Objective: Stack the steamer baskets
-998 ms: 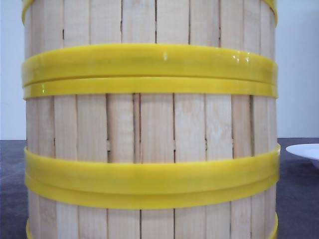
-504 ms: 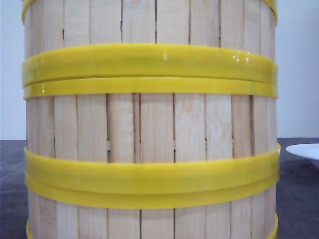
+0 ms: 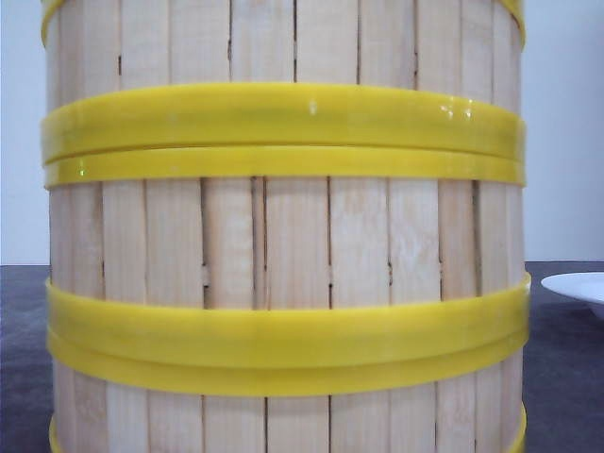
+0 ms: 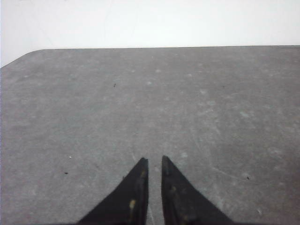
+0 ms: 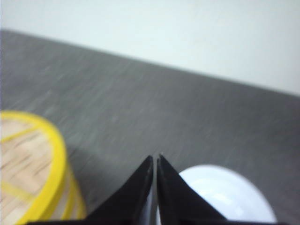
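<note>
The steamer baskets stand stacked right in front of the camera and fill the front view. The middle basket (image 3: 283, 236) shows pale slats between yellow rims, with part of another basket (image 3: 283, 42) above it and one (image 3: 283, 425) below. The stack's top basket (image 5: 28, 164) appears blurred beside my right gripper (image 5: 156, 156), which is shut on nothing and hangs above the table between the stack and a plate. My left gripper (image 4: 153, 159) is shut and empty over bare grey table (image 4: 140, 103). Neither gripper shows in the front view.
A white plate (image 5: 225, 192) lies on the table close under the right gripper, and its rim shows at the right edge of the front view as the plate (image 3: 580, 286). The table's far edge and rounded corner (image 4: 28, 52) meet a white wall.
</note>
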